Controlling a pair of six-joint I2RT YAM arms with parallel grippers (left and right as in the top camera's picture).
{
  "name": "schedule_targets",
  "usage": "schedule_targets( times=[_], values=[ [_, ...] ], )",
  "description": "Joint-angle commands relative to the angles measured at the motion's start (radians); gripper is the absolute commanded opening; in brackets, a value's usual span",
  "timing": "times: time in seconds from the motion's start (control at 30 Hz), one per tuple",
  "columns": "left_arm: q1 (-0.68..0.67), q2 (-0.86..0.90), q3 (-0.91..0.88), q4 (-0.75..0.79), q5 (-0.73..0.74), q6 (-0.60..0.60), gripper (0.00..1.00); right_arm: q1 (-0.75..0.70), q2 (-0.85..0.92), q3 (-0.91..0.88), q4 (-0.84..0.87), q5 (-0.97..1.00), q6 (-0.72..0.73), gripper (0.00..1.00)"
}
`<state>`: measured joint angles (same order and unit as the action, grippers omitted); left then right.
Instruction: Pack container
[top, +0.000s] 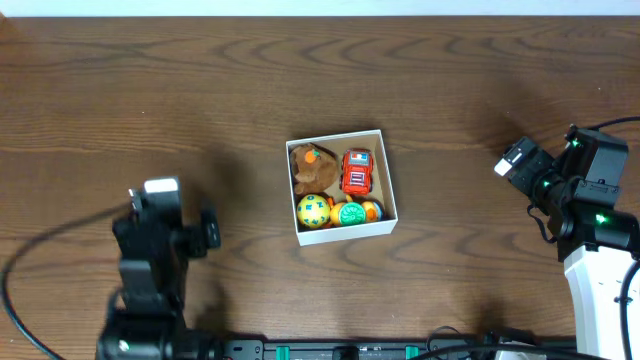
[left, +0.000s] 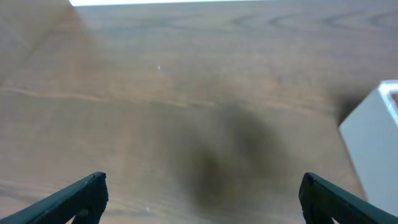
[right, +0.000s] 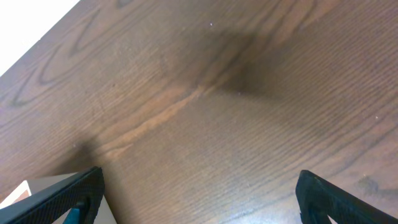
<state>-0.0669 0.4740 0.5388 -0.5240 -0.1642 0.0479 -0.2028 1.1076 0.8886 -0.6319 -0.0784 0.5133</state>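
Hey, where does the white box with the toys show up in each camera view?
Overhead: the container sits mid-table, slightly right of centre.
Left wrist: the container shows only its white outer wall, at the right edge.
Right wrist: the container is just a corner peeking in at the bottom left.
Shared landmark: the dark wooden table beneath it.
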Motion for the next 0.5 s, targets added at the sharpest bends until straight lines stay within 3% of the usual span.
schedule_targets(
  times=[0.0,0.2,0.47],
  values=[
    [0.005,-0.138,-0.14,0.051,-0.001,-0.034,0.98,-0.007,-0.008,0.018,-0.001,-0.003,0.01,0.99],
    [0.005,-0.34,-0.307,0.075,-0.001,-0.08,0.98,-0.007,-0.008,0.018,-0.001,-0.003,0.01,0.99],
    [0.005,-0.41,-0.354,0.076,-0.002,-0.079,0.98,-0.007,-0.008,0.018,-0.001,-0.003,0.01,0.99]
  ],
)
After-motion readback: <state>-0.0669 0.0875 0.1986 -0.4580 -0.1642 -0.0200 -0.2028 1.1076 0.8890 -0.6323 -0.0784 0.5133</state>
